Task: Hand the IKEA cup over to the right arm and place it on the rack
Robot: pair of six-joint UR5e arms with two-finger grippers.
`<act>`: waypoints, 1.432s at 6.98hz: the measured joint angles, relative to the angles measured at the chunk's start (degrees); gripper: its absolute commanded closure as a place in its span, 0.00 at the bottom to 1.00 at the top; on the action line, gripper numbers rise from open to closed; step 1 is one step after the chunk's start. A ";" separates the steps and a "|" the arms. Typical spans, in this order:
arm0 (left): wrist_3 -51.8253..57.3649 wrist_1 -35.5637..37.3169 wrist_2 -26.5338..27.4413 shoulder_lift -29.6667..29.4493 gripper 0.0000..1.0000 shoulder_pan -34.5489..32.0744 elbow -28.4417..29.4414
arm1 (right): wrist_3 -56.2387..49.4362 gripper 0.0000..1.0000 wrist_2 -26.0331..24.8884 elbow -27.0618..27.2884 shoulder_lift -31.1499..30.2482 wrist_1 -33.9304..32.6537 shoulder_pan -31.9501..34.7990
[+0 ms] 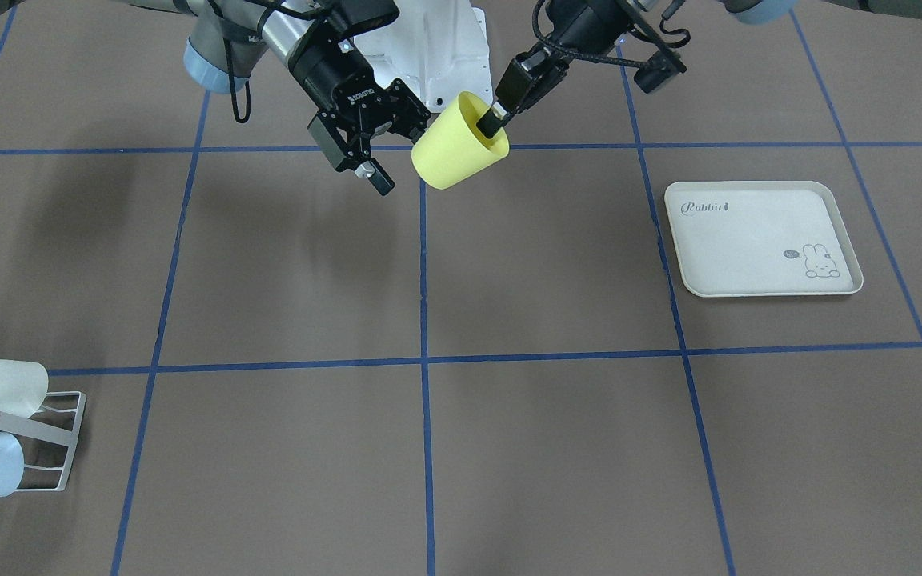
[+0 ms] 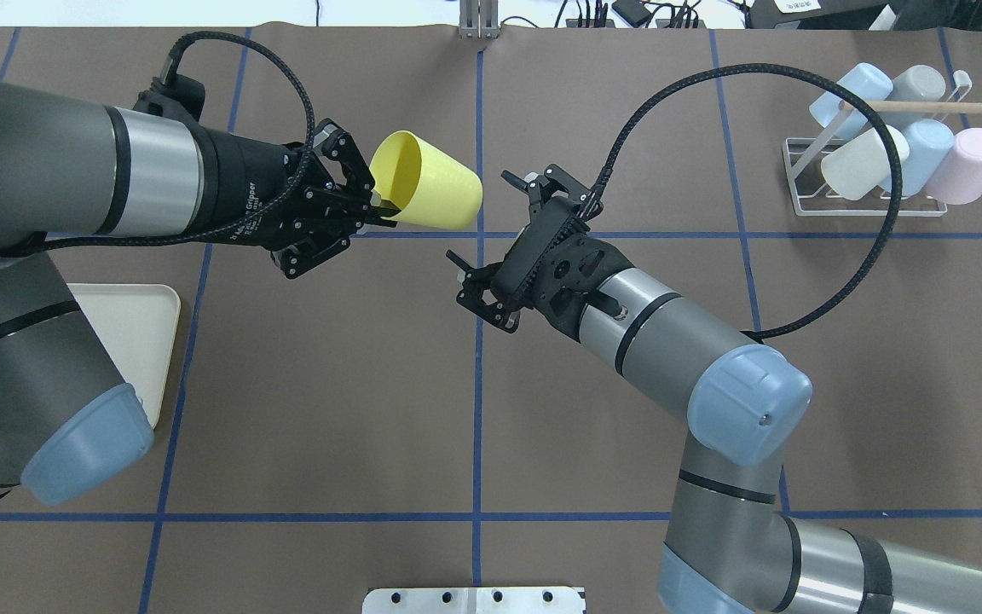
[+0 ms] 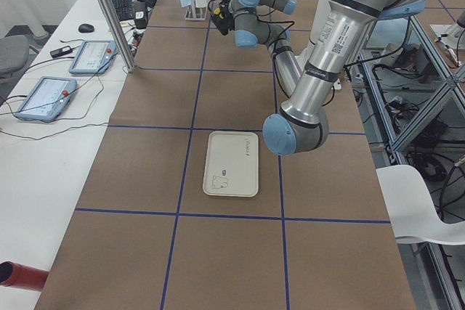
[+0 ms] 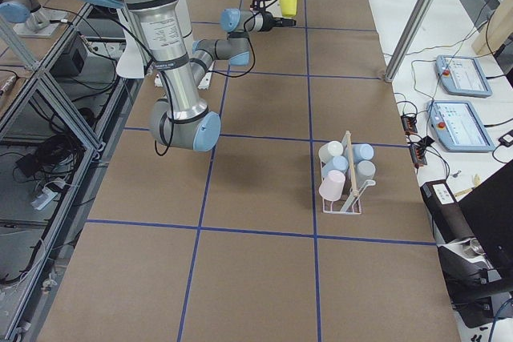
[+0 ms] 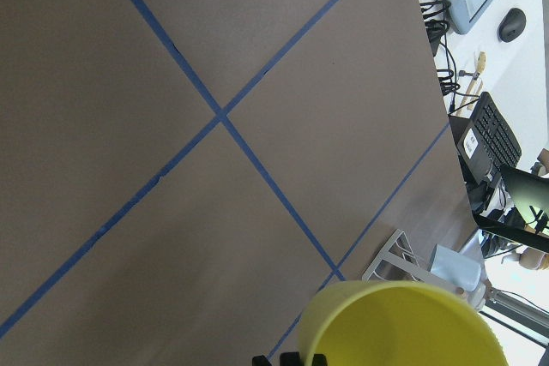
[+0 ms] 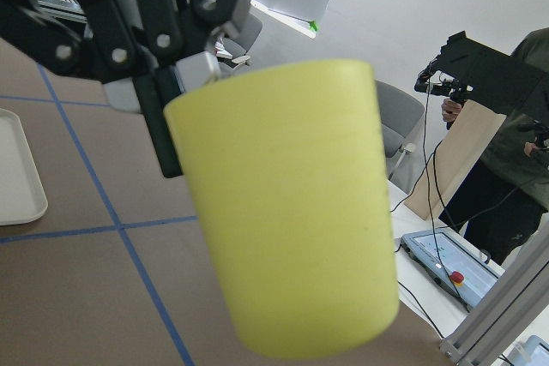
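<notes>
Over the middle of the brown table, up near the robot's base, the yellow cup hangs in the air, tipped well over on its side. The left gripper has it by the rim, pinching the wall with one of its fingers inside the mouth and the other outside. The mouth faces back toward that gripper, and the closed base points across at the other arm. The right gripper – the wide black one with ROBOTIQ printed on it – sits just beside the cup's base with its jaws spread wide, closed on nothing. From above a gap shows between it and the cup, while from across the table one finger looks right up against the cup's side, so I cannot say whether they touch. In the right wrist view the cup's yellow wall fills the middle of the picture, and the other gripper's black linkage shows at the rim. The cup is over a crossing of the blue tape lines – well clear of the surface. The rack stands well apart at the table's far corner on the robot's right, a white wire frame with a wooden dowel across its top and several pastel cups lying slanted in it. The cream rabbit tray lies flat on the opposite side.
</notes>
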 measured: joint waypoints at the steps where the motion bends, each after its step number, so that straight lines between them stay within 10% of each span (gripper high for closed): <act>1: 0.01 0.00 0.00 -0.15 1.00 0.16 -0.02 | -0.16 0.01 0.01 0.00 0.03 -0.02 -0.03; 10: 0.17 0.00 0.01 -0.41 1.00 2.39 0.09 | -3.21 0.04 -0.01 0.52 0.07 0.15 -0.33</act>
